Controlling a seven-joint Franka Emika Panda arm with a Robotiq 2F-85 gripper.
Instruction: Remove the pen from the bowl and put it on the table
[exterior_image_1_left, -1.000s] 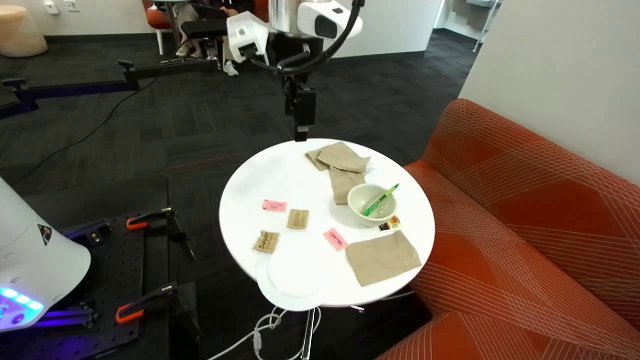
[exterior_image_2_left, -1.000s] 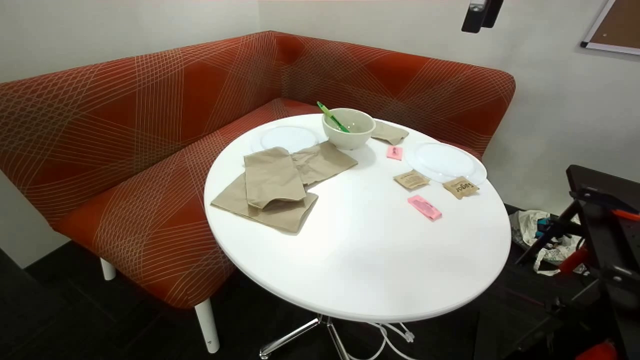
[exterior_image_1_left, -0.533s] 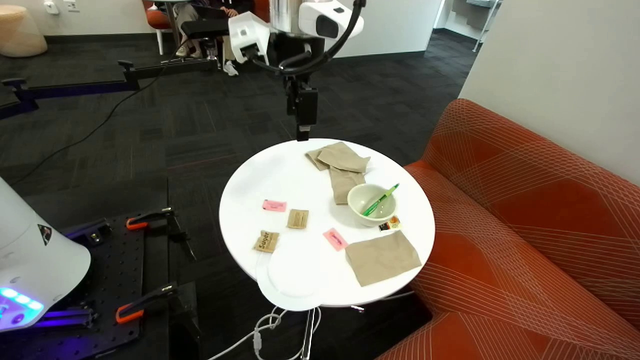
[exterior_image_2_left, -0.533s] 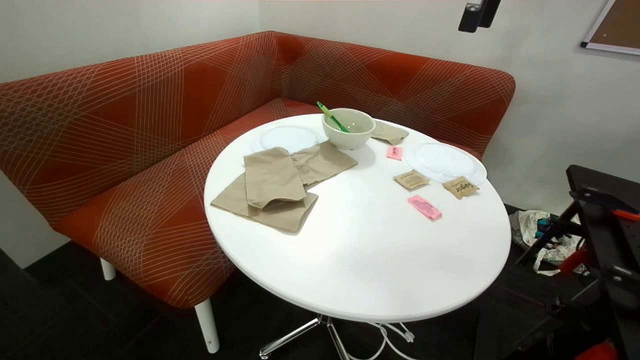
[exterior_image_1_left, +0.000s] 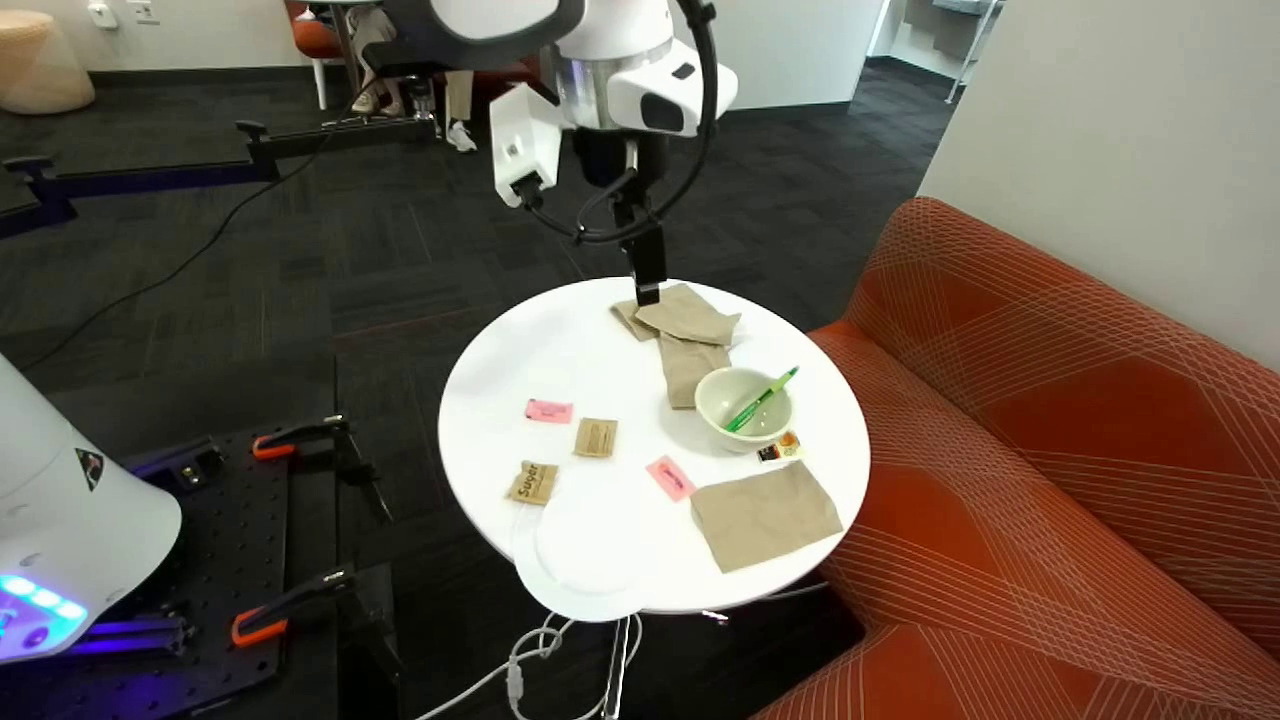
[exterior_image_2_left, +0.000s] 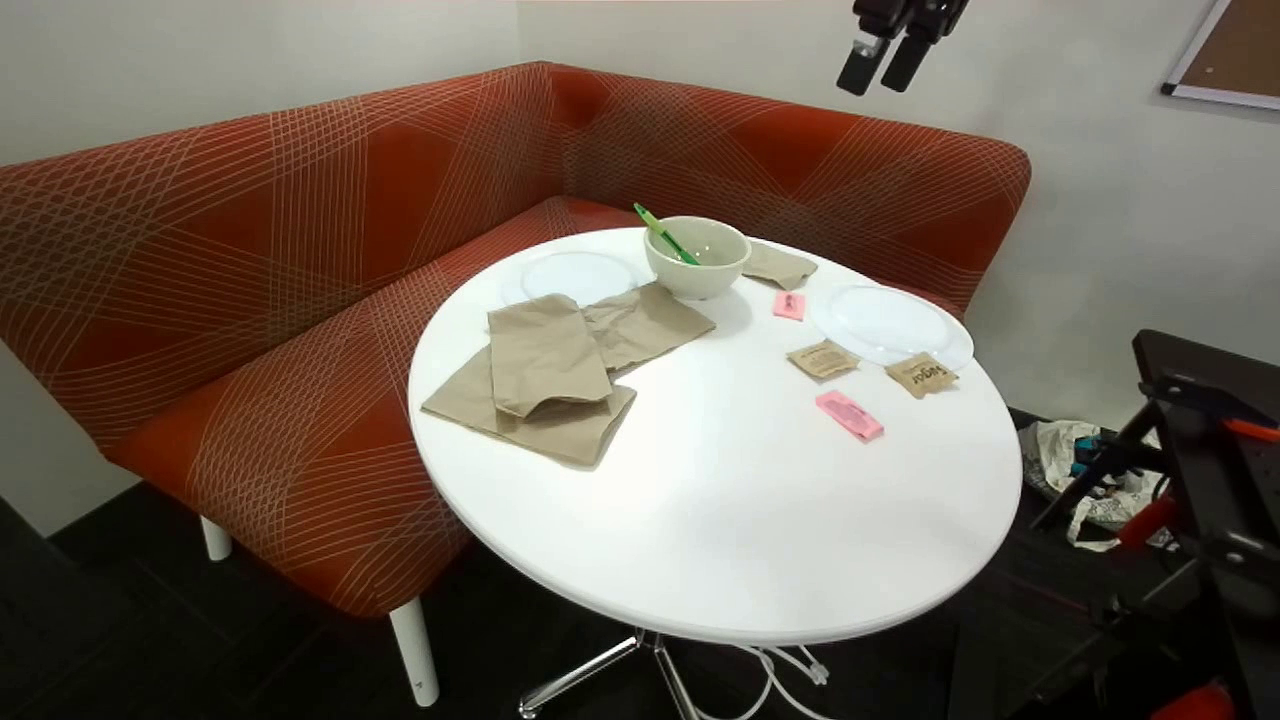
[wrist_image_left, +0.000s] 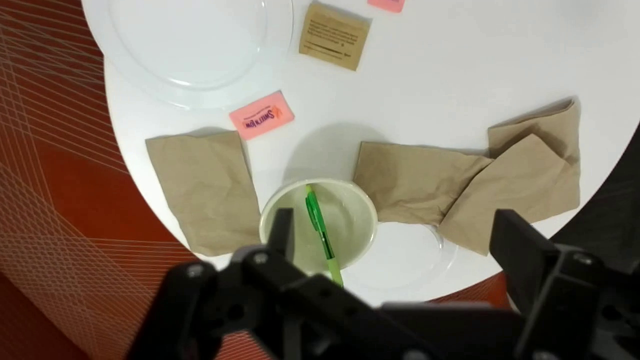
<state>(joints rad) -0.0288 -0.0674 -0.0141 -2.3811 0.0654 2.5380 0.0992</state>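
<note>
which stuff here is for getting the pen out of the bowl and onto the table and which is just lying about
For the job: pen, bowl, table, gripper
Just lying about: napkins, pink packets, brown packets, plates, printed slip

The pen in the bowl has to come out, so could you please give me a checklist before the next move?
1. Gripper open, holding nothing: ok.
2. Pen sticking out past the rim of the bowl: ok.
3. Bowl upright: ok.
4. Gripper centred over the pen: not ok, the pen lies well off the middle of the gap in the wrist view.
5. Bowl apart from the brown napkin: cannot tell, its rim overlaps the napkin in the wrist view.
</note>
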